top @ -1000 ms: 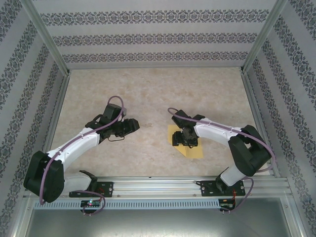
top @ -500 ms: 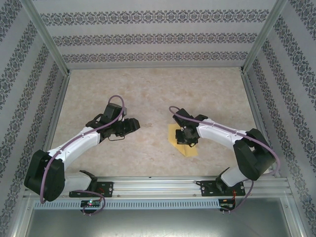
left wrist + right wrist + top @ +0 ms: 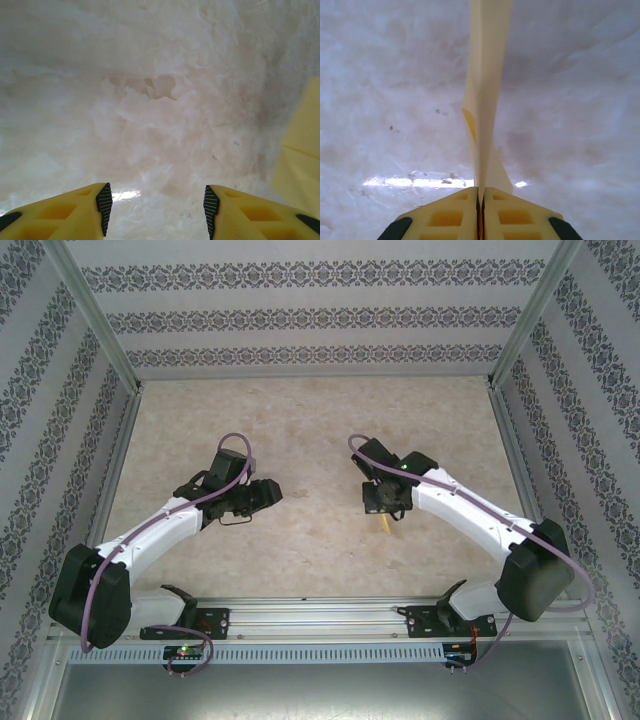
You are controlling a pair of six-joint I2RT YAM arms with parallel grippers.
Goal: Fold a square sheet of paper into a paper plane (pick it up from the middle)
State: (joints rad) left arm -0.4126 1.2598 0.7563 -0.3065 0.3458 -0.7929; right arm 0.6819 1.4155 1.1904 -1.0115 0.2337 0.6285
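The right gripper (image 3: 480, 194) is squeezed shut on the square sheet of paper (image 3: 487, 75), which hangs folded thin above the tabletop (image 3: 380, 100). The left gripper (image 3: 157, 202) is half open, holding nothing, over the tabletop too.

A pale beige tabletop (image 3: 300, 430) with a marbled pattern fills the middle of the scene. Three walls close it in: the far wall (image 3: 320, 310), the left wall (image 3: 50, 390) and the right wall (image 3: 600, 390), all white with bands of dark floral ornament. Slanting metal posts (image 3: 95, 315) stand at the two far corners. Along the near edge runs an aluminium rail (image 3: 320, 612), then a slotted strip (image 3: 320, 652) and a plain grey panel (image 3: 320, 690). Up close, the tabletop shows a bright streak of glare (image 3: 415, 181).
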